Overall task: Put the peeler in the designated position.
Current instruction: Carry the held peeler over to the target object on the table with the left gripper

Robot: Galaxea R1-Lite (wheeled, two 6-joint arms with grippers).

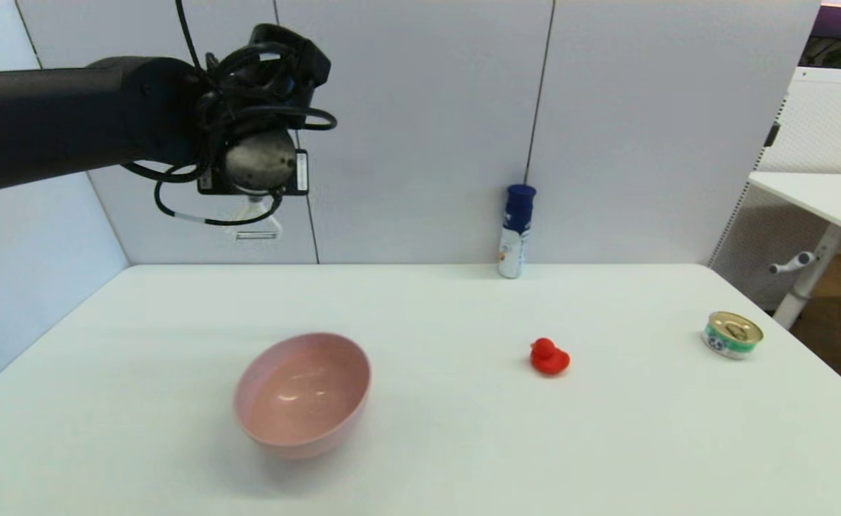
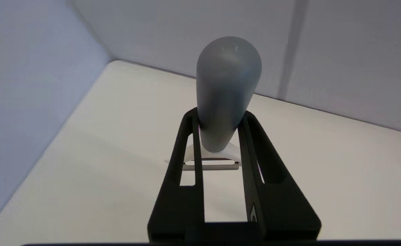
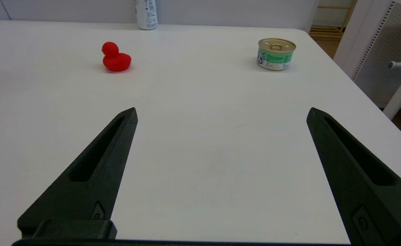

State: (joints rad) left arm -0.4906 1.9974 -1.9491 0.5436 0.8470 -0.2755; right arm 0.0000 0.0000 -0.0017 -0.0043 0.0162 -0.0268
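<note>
Head view: left gripper (image 1: 257, 215) jaws clamp peeler (image 1: 258, 223) above table's (image 1: 463, 444) far-left corner; right wrist view: gripper (image 3: 221, 112) jaws spread.

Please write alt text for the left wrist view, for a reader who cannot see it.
The left gripper is shut on the peeler, gripping its grey handle between the two black fingers, with the white forked head and metal blade pointing down toward the white table. The peeler hangs above a back corner of the table where two pale wall panels meet.
</note>
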